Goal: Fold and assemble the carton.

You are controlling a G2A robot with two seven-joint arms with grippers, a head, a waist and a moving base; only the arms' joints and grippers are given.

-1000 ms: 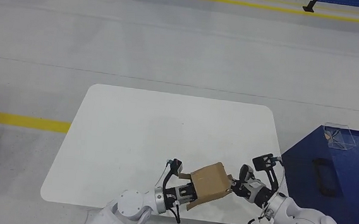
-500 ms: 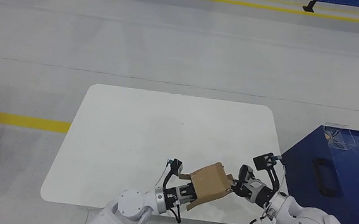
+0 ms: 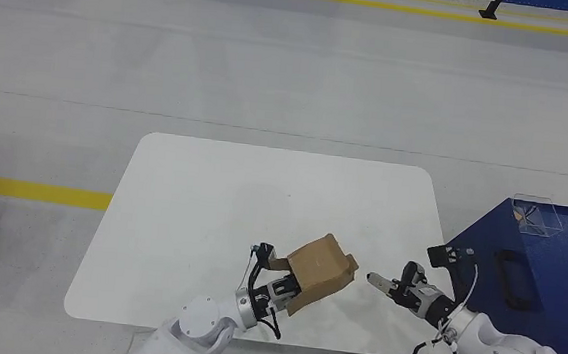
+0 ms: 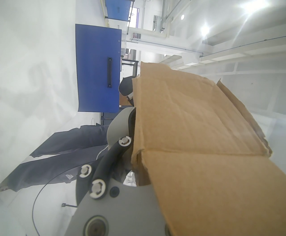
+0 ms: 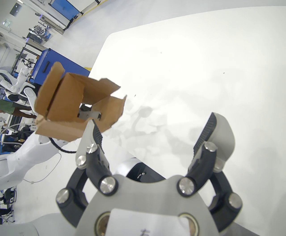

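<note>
Top view, lower centre: left end effector grips the tilted carton over the worktop; right end effector open, just apart.

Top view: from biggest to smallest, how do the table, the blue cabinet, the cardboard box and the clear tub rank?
1. Table
2. Blue cabinet, partly cut off
3. Cardboard box, lifted nearer the camera, so perhaps flattered
4. Clear tub

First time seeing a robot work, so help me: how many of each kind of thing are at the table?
carton: 1
end effectors: 2, the left end effector and the right end effector
table: 1
Total: 4
</note>
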